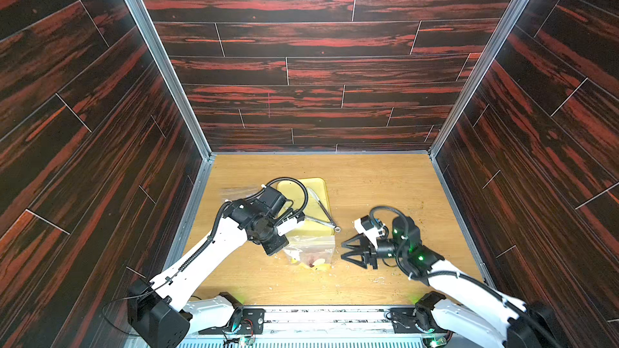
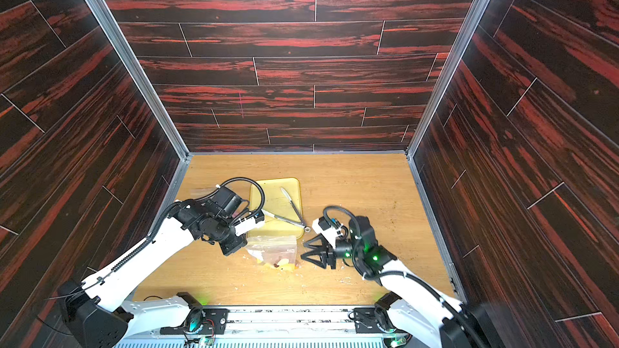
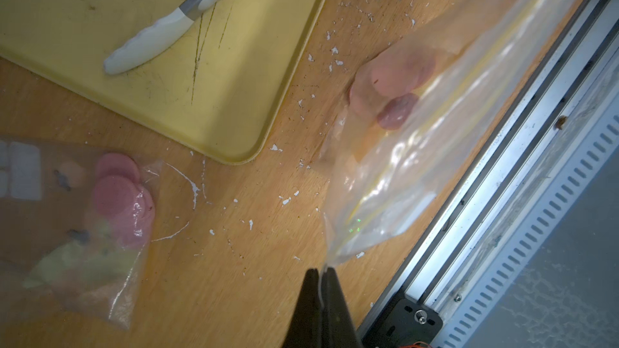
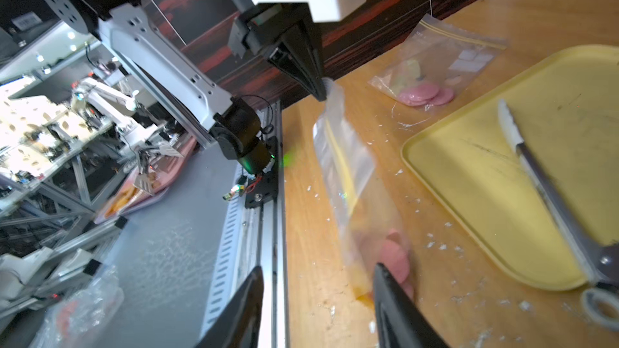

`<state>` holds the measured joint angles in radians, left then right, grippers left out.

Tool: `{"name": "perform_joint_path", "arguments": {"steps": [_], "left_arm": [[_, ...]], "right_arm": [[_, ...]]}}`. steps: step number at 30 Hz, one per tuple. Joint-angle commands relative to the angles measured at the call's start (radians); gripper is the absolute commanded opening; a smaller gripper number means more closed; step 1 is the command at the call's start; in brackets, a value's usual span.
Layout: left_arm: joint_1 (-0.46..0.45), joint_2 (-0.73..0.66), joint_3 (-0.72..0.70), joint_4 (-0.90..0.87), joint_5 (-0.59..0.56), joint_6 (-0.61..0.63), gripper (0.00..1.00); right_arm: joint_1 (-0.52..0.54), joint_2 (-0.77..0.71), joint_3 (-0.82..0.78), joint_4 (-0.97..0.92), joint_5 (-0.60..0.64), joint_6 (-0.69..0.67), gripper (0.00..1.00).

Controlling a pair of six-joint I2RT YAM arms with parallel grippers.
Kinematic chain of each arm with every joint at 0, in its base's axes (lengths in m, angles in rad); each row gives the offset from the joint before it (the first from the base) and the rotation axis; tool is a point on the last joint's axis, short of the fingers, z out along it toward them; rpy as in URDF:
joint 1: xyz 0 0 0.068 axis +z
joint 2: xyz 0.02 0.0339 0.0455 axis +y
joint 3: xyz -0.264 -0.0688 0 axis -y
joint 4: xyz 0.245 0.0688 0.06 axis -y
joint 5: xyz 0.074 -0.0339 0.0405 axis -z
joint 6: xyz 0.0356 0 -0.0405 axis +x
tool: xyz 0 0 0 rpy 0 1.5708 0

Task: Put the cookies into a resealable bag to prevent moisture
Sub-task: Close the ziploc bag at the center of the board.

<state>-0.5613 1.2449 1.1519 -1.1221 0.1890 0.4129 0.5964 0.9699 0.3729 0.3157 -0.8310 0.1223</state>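
One corner of the resealable bag (image 3: 418, 148) is clamped between the closed jaws of the left hand (image 3: 321, 272), at the lower centre of the left wrist view. The pink cookies (image 3: 398, 108) sit inside this bag at the end away from that hand, and that end rests on the worktop (image 1: 385, 182). In a top view, the right hand (image 1: 342, 251) has its jaws spread and holds nothing. It stands just right of the bag, level with the cookies and not touching them. A second bag (image 3: 83, 222), at the lower left of the left wrist view, holds further cookies (image 3: 117, 192). Tongs (image 1: 323, 210) lie on the yellow tray (image 1: 303, 185).
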Motion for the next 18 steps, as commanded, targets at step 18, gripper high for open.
{"name": "perform_joint_path", "arguments": {"steps": [18], "left_arm": [[0.018,-0.041,-0.017,-0.009,0.002,-0.005,0.00]], "right_arm": [[0.072,0.288,0.131,0.267,-0.044,0.094,0.20]]}}
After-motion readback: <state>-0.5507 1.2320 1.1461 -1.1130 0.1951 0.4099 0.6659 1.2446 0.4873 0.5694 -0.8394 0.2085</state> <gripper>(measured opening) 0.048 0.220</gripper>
